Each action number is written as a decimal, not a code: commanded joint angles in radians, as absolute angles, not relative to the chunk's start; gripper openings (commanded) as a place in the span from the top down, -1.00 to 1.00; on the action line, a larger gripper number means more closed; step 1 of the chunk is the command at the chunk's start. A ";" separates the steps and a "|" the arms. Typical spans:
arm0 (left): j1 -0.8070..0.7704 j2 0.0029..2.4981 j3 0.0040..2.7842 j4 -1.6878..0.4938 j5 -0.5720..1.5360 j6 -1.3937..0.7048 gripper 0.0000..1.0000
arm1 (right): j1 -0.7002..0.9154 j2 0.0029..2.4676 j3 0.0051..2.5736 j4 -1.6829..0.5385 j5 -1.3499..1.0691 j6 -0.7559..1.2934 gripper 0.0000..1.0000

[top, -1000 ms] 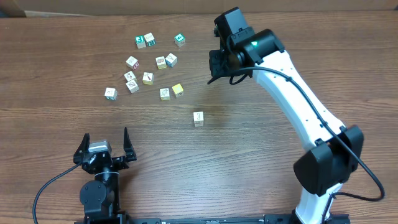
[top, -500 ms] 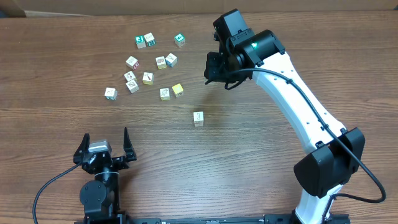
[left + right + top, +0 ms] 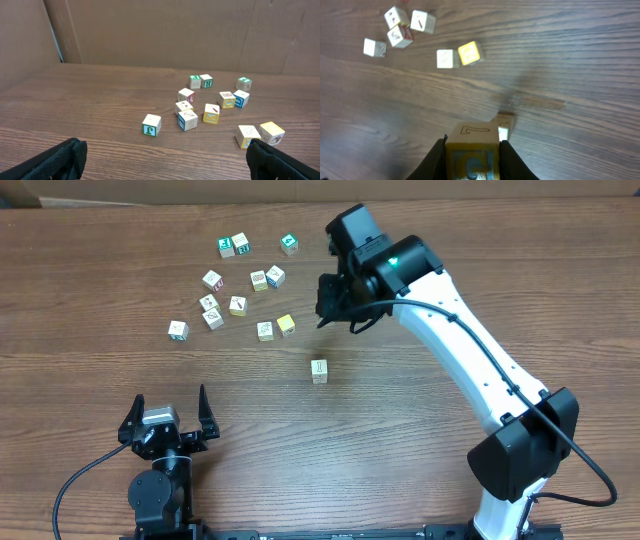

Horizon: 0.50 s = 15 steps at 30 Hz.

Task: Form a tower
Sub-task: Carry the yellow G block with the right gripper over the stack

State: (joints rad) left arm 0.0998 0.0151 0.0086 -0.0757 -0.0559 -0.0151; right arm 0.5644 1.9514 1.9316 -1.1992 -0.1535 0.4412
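Since a second earlier, the right arm had swung leftward above the surface (image 3: 90, 380), toward the tower (image 3: 319, 370), while the loose cubes (image 3: 240, 280) lay unmoved. Its right fingers (image 3: 436, 162) were closed on a yellow-edged cube (image 3: 471, 145), carried high, probably so it would clear the stack before being lowered. From the wrist, the tower (image 3: 505, 124) stood just ahead and slightly right of the cube, not yet beneath it. The left fingers (image 3: 55, 160) rested spread wide and empty near the front edge, well clear of the work.
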 commanded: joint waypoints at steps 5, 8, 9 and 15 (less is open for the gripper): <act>0.098 0.005 0.005 -0.074 -0.055 0.008 -0.99 | 0.602 1.938 1.946 -1.214 -0.154 0.450 0.74; 0.098 0.005 0.005 -0.074 -0.055 0.007 -0.99 | 0.603 1.938 1.946 -1.237 -0.127 0.480 0.74; 0.098 0.005 0.005 -0.074 -0.055 0.008 -0.99 | 0.603 1.938 1.946 -1.242 -0.121 0.479 0.74; 0.098 0.005 0.005 -0.074 -0.055 0.008 -0.99 | 0.607 1.938 1.946 -1.258 -0.113 0.480 0.74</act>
